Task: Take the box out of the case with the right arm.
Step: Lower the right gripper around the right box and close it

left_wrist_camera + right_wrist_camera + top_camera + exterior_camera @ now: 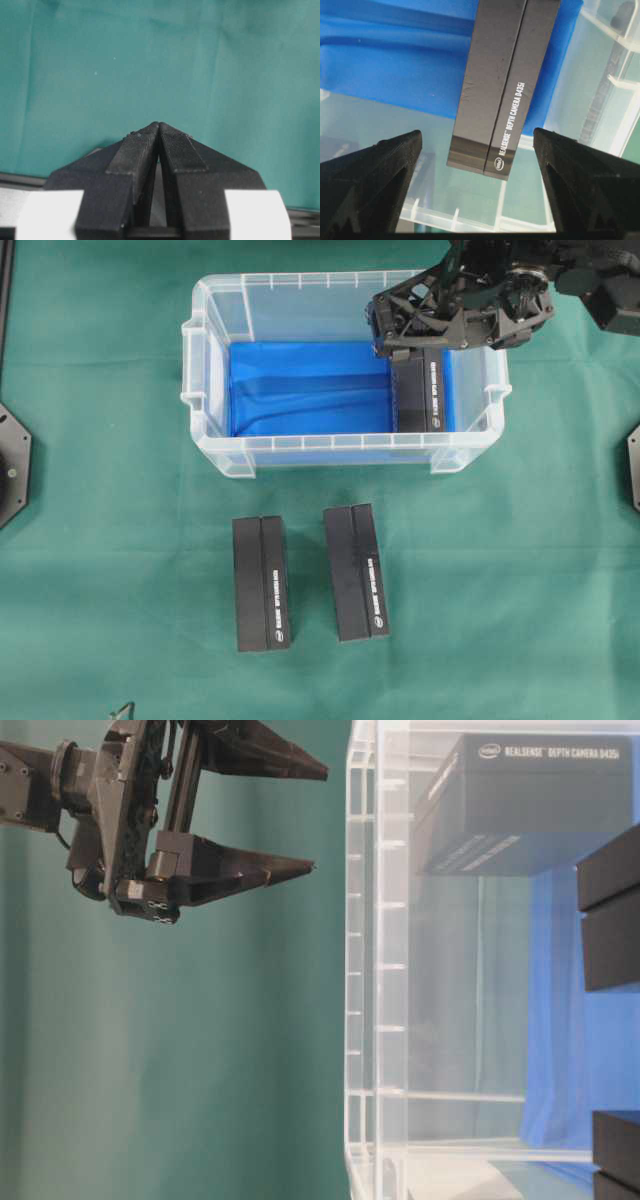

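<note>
two boxes (261,583) lying on cloth (100,540), outside case | case (215,390) – one box (420,390) lying at its right end on blue liner | right gripper (477,165) hanging above it, jaws spread, empty | left gripper (159,131) clenched, idle | step: approaching – next: descending, straddling box, closing

The all-black right arm with its lattice-framed gripper (400,345) reaches in from the upper right of the overhead view, wrist bent so the gripper faces downward. Its two pointed black fingers (375,175) stand wide apart, one at each side of the wrist view, with nothing clamped between them. In the table-level view the same gripper (315,815) shows its tapered fingers spread. The left gripper (159,126), black with white parts, has its fingertips pressed together.
</note>
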### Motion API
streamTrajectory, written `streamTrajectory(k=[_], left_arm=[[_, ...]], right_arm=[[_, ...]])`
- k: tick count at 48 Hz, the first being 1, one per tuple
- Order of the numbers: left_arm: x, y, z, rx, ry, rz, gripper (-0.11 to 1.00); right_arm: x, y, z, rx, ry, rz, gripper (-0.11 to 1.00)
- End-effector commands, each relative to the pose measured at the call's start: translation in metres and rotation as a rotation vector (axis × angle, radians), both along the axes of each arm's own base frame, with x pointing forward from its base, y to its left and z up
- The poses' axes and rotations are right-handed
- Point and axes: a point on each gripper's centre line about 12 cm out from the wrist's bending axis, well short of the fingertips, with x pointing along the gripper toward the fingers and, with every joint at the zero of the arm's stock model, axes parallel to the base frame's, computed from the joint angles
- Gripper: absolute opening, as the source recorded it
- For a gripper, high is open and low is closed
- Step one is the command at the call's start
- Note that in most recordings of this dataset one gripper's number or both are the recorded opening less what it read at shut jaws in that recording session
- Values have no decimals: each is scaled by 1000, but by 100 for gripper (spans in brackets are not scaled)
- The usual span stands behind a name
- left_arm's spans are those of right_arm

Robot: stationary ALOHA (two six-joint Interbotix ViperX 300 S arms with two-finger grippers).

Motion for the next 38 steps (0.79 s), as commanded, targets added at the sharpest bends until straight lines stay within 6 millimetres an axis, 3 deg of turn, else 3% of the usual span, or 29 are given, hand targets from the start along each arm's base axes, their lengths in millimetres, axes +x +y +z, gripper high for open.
streamTrajectory(k=[1,38], left_arm=[[3,0,2,1,-3,2,0],[4,0,3,1,-15,2,0]], right_arm=[[2,-1,9,-13,-27,1,89],[6,-7,-46,-25,31,-22,89]])
